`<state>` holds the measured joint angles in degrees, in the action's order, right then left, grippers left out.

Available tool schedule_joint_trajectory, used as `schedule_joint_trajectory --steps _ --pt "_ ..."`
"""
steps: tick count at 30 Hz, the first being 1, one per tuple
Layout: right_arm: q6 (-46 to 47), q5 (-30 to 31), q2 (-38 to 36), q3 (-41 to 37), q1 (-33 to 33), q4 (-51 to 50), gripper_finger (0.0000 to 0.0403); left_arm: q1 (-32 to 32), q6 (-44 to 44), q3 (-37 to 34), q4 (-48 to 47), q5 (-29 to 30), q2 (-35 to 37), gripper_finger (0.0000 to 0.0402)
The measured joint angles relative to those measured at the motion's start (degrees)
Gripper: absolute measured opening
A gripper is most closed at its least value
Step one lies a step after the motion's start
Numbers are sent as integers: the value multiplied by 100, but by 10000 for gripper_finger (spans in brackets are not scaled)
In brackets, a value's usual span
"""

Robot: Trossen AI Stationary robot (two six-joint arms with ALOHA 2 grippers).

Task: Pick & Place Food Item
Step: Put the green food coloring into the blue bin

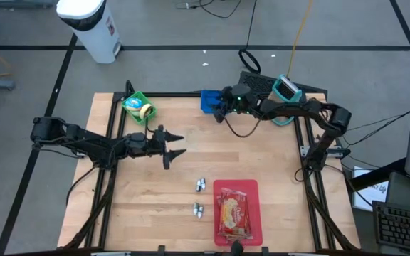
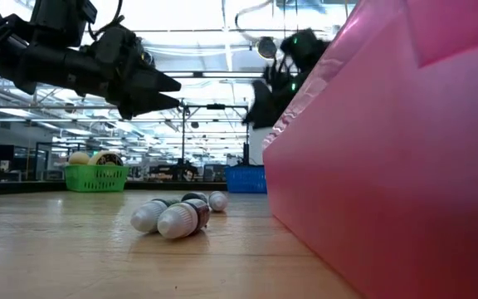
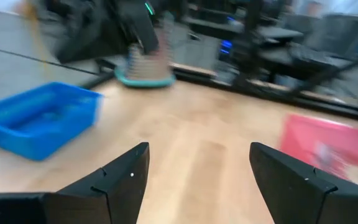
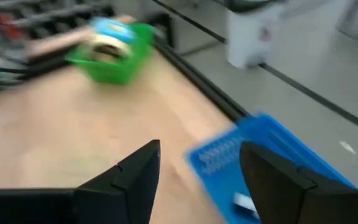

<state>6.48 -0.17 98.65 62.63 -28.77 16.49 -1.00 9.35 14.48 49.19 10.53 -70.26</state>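
Baskets, a tray and two arms over the wooden surface (image 1: 155, 185)

The small green basket (image 1: 136, 106) at the back holds round rolls. The blue plastic bin (image 1: 210, 100) has a small white thing inside. The flat pink tray (image 1: 236, 211) holds a packet of food (image 1: 233, 213). The left gripper (image 1: 175, 145) hangs over the middle, fingers (image 3: 124, 177) spread, holding nothing. The right gripper (image 1: 219, 107) is above the blue bin, fingers (image 4: 131, 176) apart and empty.

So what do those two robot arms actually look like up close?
Both arms are dark, jointed and thin, with black cables running along them. The left gripper and right gripper each end in two pointed black fingers. A small green light glows on the right arm.
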Motion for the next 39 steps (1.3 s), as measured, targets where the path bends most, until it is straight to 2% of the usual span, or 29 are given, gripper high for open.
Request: schedule_joint_trajectory --steps 4,10,16,19,28,34,39 --pt "-282 -293 -424 -2 346 -82 210 56 292 0 -182 -591 -22 278" --pt "-1049 -293 -1064 0 1070 -232 200 567 369 165 -958 -485 -264 278" --pt "-1349 -292 -1536 0 1710 -304 199 1321 -163 1212 -2967 -418 -786 278" --pt "-1354 -292 -1672 -4 1940 -462 197 1615 -551 1717 -3507 -462 -1179 278" --pt "-917 -271 -1766 -7 2733 -979 196 2454 -741 2474 -3542 -570 -2445 278" --pt "-916 486 -1761 -7 3482 -1084 196 3049 -882 3094 -3503 136 -3415 278" --pt "-1024 888 -1761 -7 3890 -1062 196 3194 -1066 3576 -3488 474 -3858 278"
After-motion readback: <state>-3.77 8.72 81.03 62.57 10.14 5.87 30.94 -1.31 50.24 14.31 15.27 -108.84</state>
